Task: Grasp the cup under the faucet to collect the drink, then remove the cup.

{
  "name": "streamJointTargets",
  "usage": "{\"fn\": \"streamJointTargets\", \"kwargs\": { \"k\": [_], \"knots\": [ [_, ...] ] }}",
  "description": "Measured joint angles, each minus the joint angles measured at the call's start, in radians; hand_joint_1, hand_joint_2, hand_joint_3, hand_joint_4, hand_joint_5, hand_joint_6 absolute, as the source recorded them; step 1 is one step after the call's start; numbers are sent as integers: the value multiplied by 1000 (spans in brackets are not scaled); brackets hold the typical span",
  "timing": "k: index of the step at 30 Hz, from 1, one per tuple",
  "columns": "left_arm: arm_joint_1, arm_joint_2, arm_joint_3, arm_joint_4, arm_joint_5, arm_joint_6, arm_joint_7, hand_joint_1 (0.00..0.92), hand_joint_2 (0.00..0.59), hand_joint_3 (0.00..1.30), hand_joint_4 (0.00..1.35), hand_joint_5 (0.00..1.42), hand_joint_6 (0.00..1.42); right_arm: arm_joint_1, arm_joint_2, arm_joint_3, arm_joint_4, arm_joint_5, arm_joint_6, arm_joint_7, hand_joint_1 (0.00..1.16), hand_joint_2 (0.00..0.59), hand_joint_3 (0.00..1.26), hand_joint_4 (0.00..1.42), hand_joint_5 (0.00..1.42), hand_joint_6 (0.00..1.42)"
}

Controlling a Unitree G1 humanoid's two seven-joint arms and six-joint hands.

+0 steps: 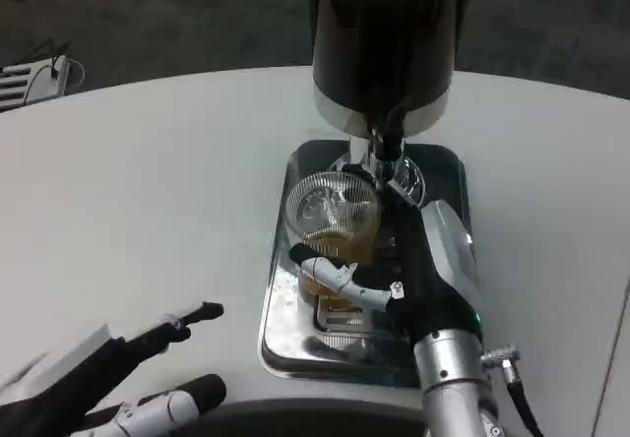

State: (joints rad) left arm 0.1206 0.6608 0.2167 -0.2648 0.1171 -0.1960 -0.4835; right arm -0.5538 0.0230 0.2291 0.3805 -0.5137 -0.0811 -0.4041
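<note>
At frame center, the right robot hand (pixel 394 284) grips the partly filled cup (pixel 331 222) beside the faucet (pixel 386 152); withdrawing level should avoid spills.

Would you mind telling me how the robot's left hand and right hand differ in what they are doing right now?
The right hand grips the ribbed clear cup, which holds some amber drink, over the metal tray; the left hand holds nothing. The right hand's fingers wrap around the cup, while the left hand's fingers are spread apart above the white table. Both have black-and-white fingers.
</note>
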Motion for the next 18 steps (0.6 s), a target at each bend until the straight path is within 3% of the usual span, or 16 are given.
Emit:
{"fn": "streamJointTargets", "kwargs": {
  "k": [12,17,18],
  "knots": [
    [1,0,2,1,-1,0,0,0,136,128,63,100,104,0,10,24,8,-43,19,-71,867,291,485,565,673,643],
    [1,0,2,2,-2,0,0,0,136,128,63,110,118,0,14,27,13,-51,28,-104,905,300,594,729,888,929],
    [1,0,2,3,-5,0,0,0,136,128,63,110,118,0,14,28,14,-51,29,-112,908,296,644,812,1009,1074]
  ]
}}
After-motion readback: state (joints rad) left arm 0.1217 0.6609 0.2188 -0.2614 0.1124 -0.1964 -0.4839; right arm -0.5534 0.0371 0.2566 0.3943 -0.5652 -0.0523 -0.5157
